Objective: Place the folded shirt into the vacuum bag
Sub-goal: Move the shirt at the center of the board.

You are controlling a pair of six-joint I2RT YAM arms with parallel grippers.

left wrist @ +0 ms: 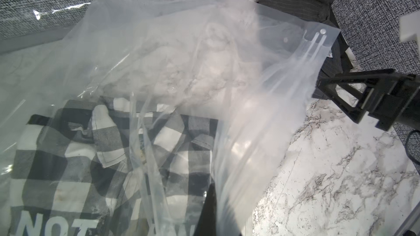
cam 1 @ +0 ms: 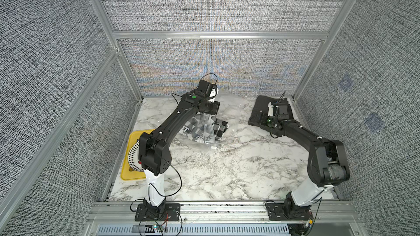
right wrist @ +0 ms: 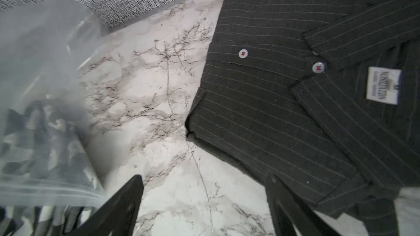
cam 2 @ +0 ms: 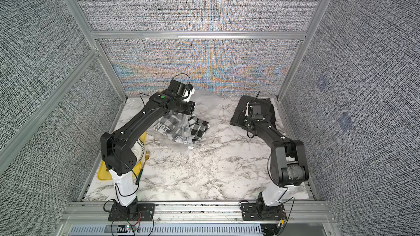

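- Because its mouth presumably must gape for loading, the vacuum bag (left wrist: 181, 64), at twelve o'clock on the table (cam 1: 227, 166), is held lifted by the clenched left hand (cam 1: 207, 115).
- Farther, at one o'clock, the folded shirt (right wrist: 284, 87) is overhung at its edge by the released right hand (right wrist: 203, 182), seemingly for a pick-up.
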